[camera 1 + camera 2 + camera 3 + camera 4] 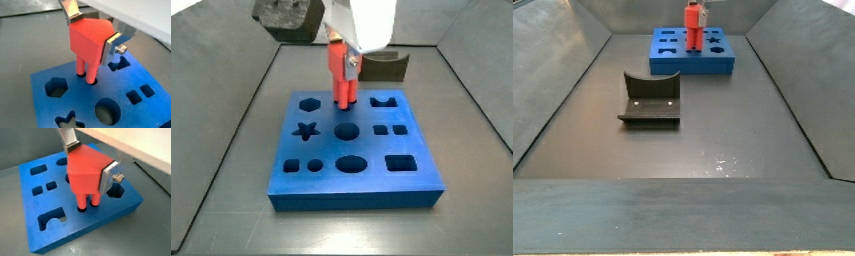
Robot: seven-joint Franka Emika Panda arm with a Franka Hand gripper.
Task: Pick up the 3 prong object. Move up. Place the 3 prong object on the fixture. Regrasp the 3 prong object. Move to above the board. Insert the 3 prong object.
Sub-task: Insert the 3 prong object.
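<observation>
The red-orange 3 prong object [90,42] [83,178] hangs upright over the blue board [80,100] [67,225], prongs down. Its prong tips reach the small round holes near the board's far edge and look just inside them. My gripper [92,31] [90,162] is shut on the object's wide upper body, one silver finger [112,44] on each side. Both side views show the object [344,75] [692,18] standing on the board [372,165] [687,62] under the gripper [342,50]. The dark fixture [385,65] [649,100] stands bare on the floor, apart from the board.
The board has star, hexagon, round and square cut-outs around the object. Sloping grey walls [560,70] close in the floor on both sides. A dark blocky part of my hand is above the board.
</observation>
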